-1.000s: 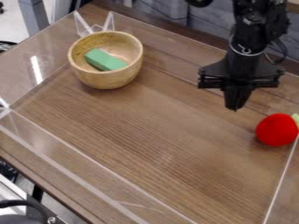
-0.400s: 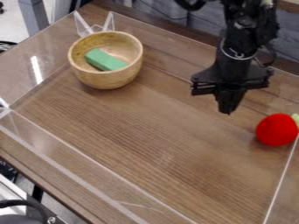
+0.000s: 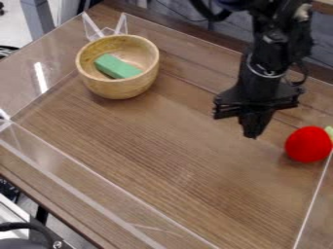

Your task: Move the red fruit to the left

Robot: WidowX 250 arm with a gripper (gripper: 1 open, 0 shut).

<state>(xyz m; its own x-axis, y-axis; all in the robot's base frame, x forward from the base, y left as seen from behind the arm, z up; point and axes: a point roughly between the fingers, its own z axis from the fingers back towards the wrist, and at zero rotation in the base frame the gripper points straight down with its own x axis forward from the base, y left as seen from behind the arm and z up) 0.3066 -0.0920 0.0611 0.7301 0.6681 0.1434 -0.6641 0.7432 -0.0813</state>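
Closed to a single narrow point and aimed straight down, the gripper [image 3: 256, 127] hangs just above the wooden table [image 3: 156, 156], a little left of the red fruit [image 3: 310, 145] and holding nothing. Compared with a second ago it has dropped lower and come slightly nearer the camera, and the black crossbar above its fingers has turned a little, so the wrist has rolled. The red fruit has not budged: it sits near the right edge of the clear-walled tray [image 3: 53, 190], close to the right wall, apart from the fingertips. Far to the left, the wooden bowl [image 3: 119, 66] with the green block [image 3: 119, 67] inside it is as it was.

For the task, this reads as an approach, not a grasp; nothing has been carried leftward yet. With the fingers shut and standing on the fruit's left side, the arm cannot yet pick or push it left. It likely needs to open over the fruit, or get round to its right side.
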